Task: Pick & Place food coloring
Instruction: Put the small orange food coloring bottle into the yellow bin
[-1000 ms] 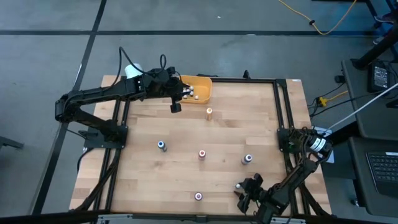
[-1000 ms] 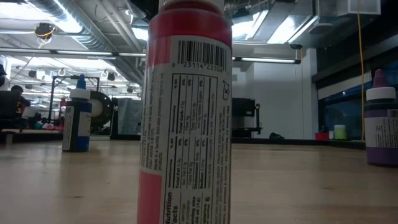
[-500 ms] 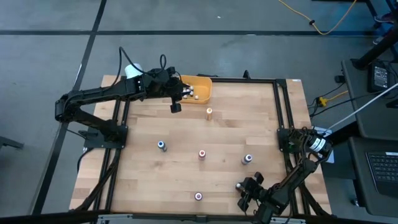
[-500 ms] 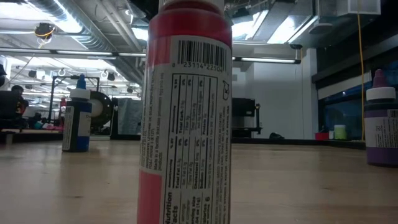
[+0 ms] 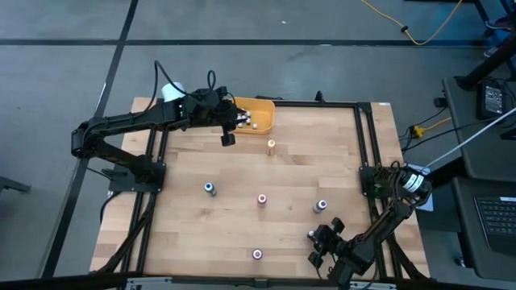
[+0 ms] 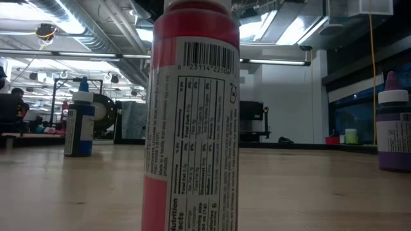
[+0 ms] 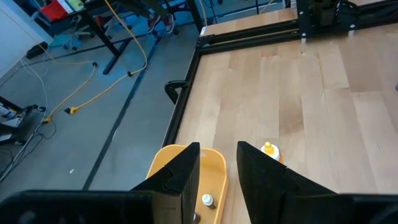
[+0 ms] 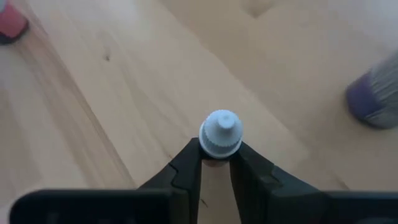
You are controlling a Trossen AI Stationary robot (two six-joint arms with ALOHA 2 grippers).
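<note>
Down at the near right corner of the worktop (image 5: 339, 173), the right gripper (image 8: 216, 163) has its two dark fingers pinched on a white-capped food coloring bottle (image 8: 219, 134), gripping it just under the cap. From the right wrist view the bottle stands upright between the fingers, cap poking up clear of them. The grip sits high on the neck, so I'd say the thing to do is lift straight up without twisting, since a small smooth bottle could slip or swing if the arm jerks sideways.

The right arm is folded low, elbow out past the right edge, wrist reaching in toward the corner. The carry ahead looks long: the yellow bin (image 5: 262, 114) sits at the far edge, left of the middle, with a few bottles already in it. On the way there are a purple-capped bottle (image 5: 321, 205) close by and a red-capped bottle (image 5: 261, 199) mid-table, so lifting well above their caps before moving across seems wise.

The left gripper (image 7: 217, 163) hangs high above the bin's left side, arm stretched along the far left corner, waiting. Its fingers stand a little apart with nothing between them. An orange-capped bottle (image 5: 271, 146) stands just beside the bin; a blue-capped bottle (image 5: 209, 188) stands toward the left.
</note>
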